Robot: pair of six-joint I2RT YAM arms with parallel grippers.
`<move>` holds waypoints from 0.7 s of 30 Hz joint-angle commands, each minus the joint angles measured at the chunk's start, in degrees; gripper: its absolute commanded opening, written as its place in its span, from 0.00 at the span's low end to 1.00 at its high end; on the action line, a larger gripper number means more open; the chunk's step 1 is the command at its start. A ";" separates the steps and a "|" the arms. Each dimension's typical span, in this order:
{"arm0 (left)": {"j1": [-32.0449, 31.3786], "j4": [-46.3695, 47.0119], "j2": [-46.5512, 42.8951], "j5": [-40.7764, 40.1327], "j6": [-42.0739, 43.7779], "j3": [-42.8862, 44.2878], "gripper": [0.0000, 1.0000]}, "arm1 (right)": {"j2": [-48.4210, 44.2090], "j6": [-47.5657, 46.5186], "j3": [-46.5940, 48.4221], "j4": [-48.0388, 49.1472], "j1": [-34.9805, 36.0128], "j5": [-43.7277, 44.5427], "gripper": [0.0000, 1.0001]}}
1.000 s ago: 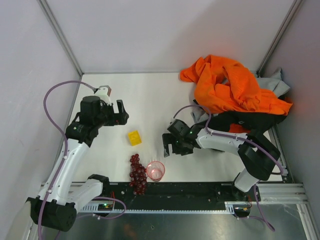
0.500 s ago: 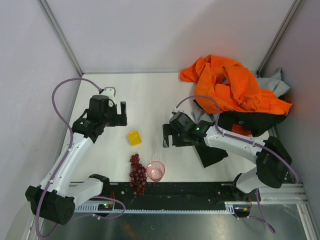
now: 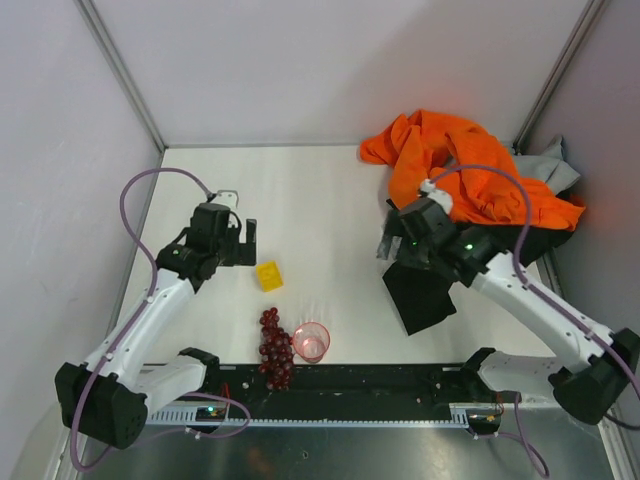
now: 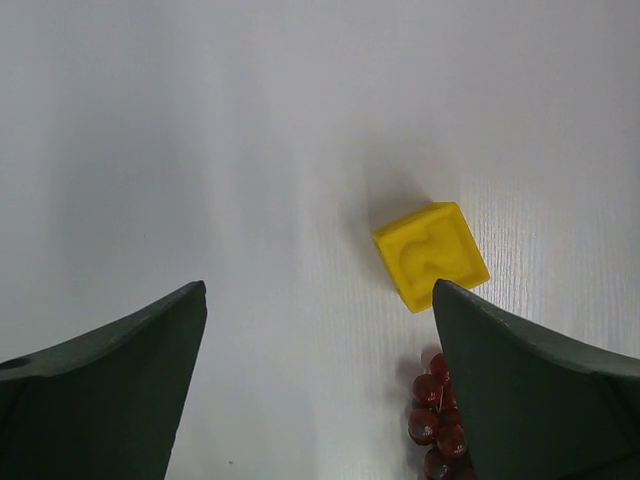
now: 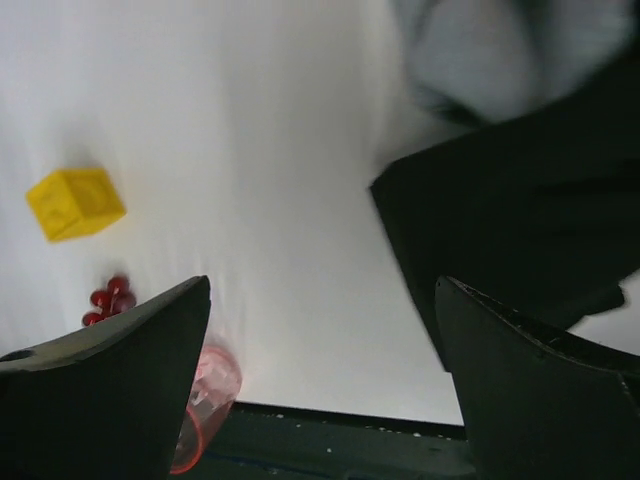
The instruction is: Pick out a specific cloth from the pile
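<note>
The small orange-red cloth cannot be picked out in any view. The right arm crosses the near part of the pile (image 3: 480, 190), where it may lie hidden. The pile sits in the far right corner of the white table (image 3: 320, 190). A large bright orange garment (image 3: 470, 175) lies on top, and a light grey garment (image 3: 555, 165) shows at the pile's far right edge. A black garment (image 3: 420, 290) spreads out of the pile toward the near edge.

The right gripper (image 3: 392, 238) hangs at the pile's left edge, above the black garment's border. Its fingers are spread wide and grasp nothing. Well to the left, the left gripper (image 3: 246, 243) hangs over bare table, also released and wide apart. A yellow block (image 3: 268, 275) lies just beside it.

Near the front edge stands a pink see-through cup (image 3: 311, 341). A bunch of dark red grapes (image 3: 274, 348) lies on the table against the cup's left side, outside it.
</note>
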 commanded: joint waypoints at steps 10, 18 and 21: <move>-2.71 2.73 0.93 -3.57 -0.77 -0.69 1.00 | -16.27 -1.19 -5.67 -11.21 -21.20 1.34 0.99; -3.31 2.95 1.36 -3.42 -0.86 -0.91 1.00 | -16.19 -1.85 -9.12 -8.68 -24.44 -1.87 0.99; -3.44 3.00 1.18 -3.57 -0.79 -0.94 1.00 | -14.09 -2.13 -9.36 -6.89 -24.56 -2.43 0.99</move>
